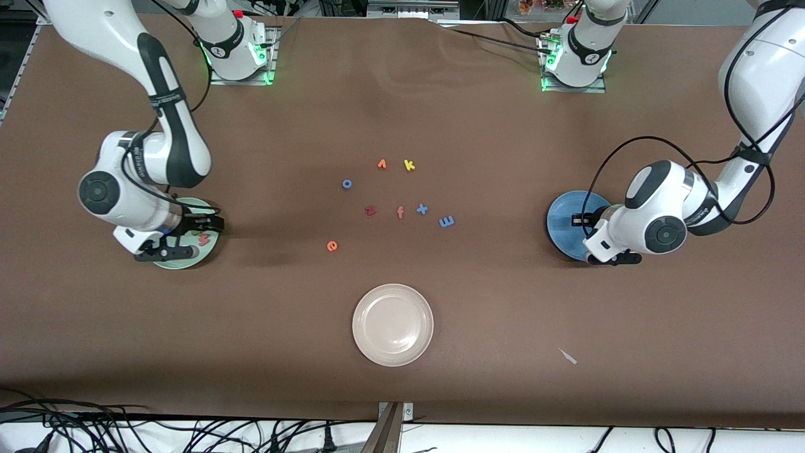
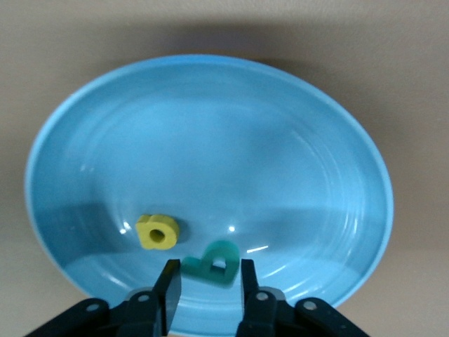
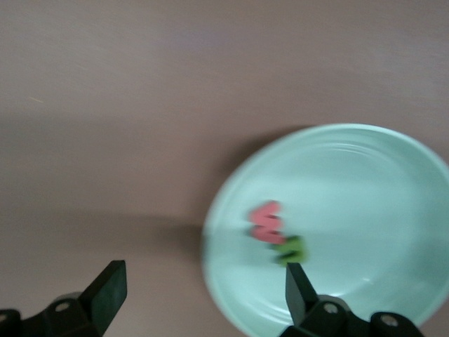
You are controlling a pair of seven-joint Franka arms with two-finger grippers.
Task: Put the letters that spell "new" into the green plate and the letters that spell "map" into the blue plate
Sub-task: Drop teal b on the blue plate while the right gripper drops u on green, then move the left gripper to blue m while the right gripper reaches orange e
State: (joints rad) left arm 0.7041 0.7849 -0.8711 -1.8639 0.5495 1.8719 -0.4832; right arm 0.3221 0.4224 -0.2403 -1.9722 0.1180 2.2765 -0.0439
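The blue plate (image 1: 566, 217) (image 2: 210, 140) lies toward the left arm's end of the table. My left gripper (image 1: 591, 236) (image 2: 208, 281) hangs low over it, shut on the teal p (image 2: 214, 262). The yellow a (image 2: 158, 232) rests in the plate beside the p. The green plate (image 1: 188, 258) (image 3: 365, 210) holds the pinkish-red w (image 1: 203, 238) (image 3: 266, 222) and the green n (image 3: 291, 249). My right gripper (image 1: 188, 239) (image 3: 203, 291) stands wide open over that plate's edge, holding nothing. The orange e (image 1: 332, 246) and the blue m (image 1: 446, 221) lie on the table.
In the middle of the table lie a blue plus (image 1: 422, 209), a salmon f (image 1: 400, 212), a dark red z (image 1: 370, 211), a blue o (image 1: 346, 184), an orange letter (image 1: 382, 164) and a yellow k (image 1: 409, 165). A cream-white plate (image 1: 393, 324) sits nearer the front camera.
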